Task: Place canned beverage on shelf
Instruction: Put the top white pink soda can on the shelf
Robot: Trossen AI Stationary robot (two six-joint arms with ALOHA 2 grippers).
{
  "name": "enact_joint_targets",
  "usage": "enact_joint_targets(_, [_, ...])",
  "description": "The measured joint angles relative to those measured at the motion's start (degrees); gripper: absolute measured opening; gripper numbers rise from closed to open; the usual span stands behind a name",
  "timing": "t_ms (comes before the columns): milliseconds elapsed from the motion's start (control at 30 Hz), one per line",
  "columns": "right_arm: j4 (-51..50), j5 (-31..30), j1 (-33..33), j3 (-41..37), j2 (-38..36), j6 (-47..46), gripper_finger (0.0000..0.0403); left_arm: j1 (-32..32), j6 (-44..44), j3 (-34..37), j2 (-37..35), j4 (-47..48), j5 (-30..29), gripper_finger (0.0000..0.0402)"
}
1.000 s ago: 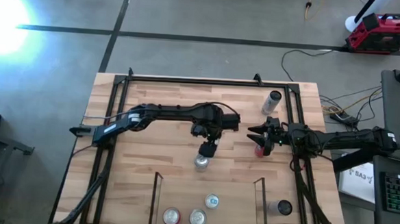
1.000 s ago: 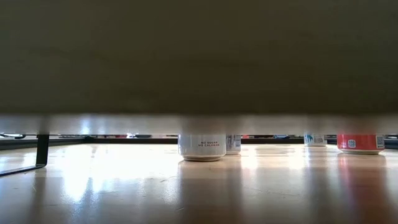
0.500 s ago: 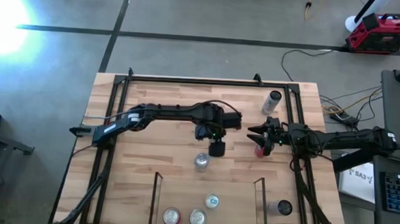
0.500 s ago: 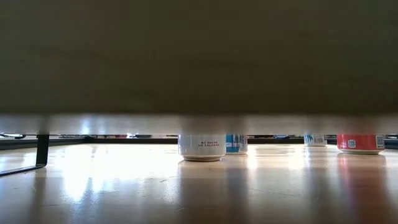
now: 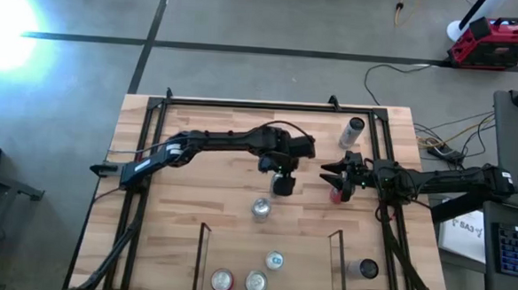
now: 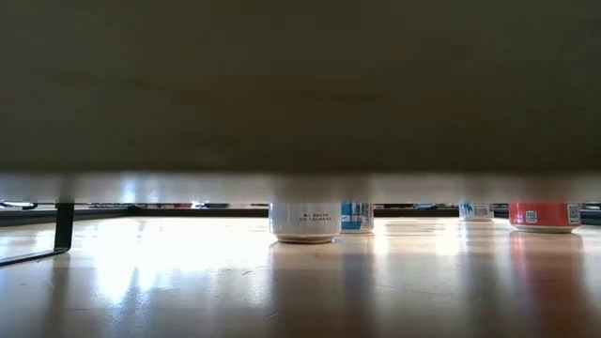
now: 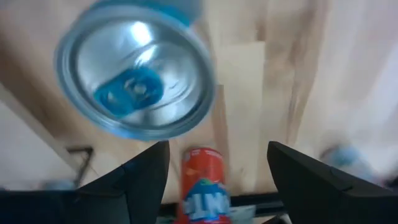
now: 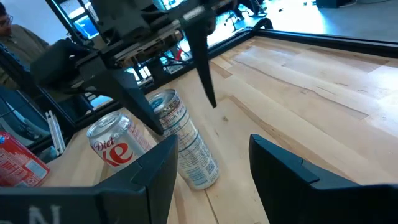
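The silver aluminium beverage can with a blue pull-tab (image 5: 261,209) stands upright on the light wood tabletop (image 5: 195,173) at about its centre. It is outside the shelf and free of both grippers. In the left wrist view its round top (image 7: 134,81) shows beyond the fingers, not between them.

The left gripper (image 5: 282,185) hangs just off the can toward 1 o'clock. Its two dark fingers (image 7: 146,174) stand apart and grasp nothing.

The shelf, a small bay with thin black metal side rails (image 5: 202,257) and a wood floor, sits at the table's 6 o'clock edge, near the can but apart from it. Three upright cans are inside:
- a blue-topped one (image 5: 274,260) nearest the table centre
- a red-topped one (image 5: 223,280) at the very edge
- a silver-topped one (image 5: 255,282) beside it at the edge

The right gripper (image 5: 326,175) waits toward 2 o'clock from the centre, pointing toward 9 o'clock. Its fingers (image 8: 155,174) are slightly apart with nothing between them. A red can (image 5: 335,194) stands just beside it on its 5 o'clock side.

A silver and black can (image 5: 355,130) stands upright toward 1 o'clock. A dark-topped can (image 5: 368,269) stands just outside the shelf's right rail, toward 4 o'clock.
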State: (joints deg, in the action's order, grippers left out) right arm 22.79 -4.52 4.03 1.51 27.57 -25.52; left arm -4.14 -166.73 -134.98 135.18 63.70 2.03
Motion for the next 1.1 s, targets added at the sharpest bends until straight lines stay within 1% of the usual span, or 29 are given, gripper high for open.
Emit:
enact_joint_targets(100, [0.0,0.0,0.0,0.0,0.0,0.0,0.0183,0.1,10.6,0.0,-0.2,0.1,-3.5,0.0254])
enact_joint_targets(167, [0.0,0.0,0.0,0.0,0.0,0.0,0.0183,0.0,20.9,0.0,-0.3,0.2,-5.5,0.0254])
enact_joint_targets(267, [0.0,0.0,0.0,0.0,0.0,0.0,0.0183,0.0,38.1,0.0,-0.3,-0.1,-5.8,0.0254])
enact_joint_targets(333, [0.0,0.0,0.0,0.0,0.0,0.0,0.0183,0.0,45.9,0.0,-0.4,-1.0,-4.7,0.0254])
enact_joint_targets(467, [0.0,0.0,0.0,0.0,0.0,0.0,0.0183,0.0,51.8,0.0,-1.0,-4.9,-1.2,0.0254])
enact_joint_targets(567, [0.0,0.0,0.0,0.0,0.0,0.0,0.0183,-0.3,56.7,0.0,-1.1,-7.8,2.8,0.0255])
enact_joint_targets(667, [0.0,0.0,0.0,0.0,0.0,0.0,0.0183,-0.9,64.3,0.0,-1.5,-9.0,7.4,0.0263])
enact_joint_targets(733, [0.0,0.0,0.0,0.0,0.0,0.0,0.0183,-1.2,70.3,0.0,-2.0,-8.8,9.0,0.0274])
enact_joint_targets(967, [0.0,0.0,0.0,0.0,0.0,0.0,0.0183,-1.2,84.2,0.0,-3.3,2.4,9.5,0.0326])
enact_joint_targets(1100, [0.0,0.0,0.0,0.0,0.0,0.0,0.0183,-0.5,88.9,0.0,-5.2,9.2,9.6,0.0357])
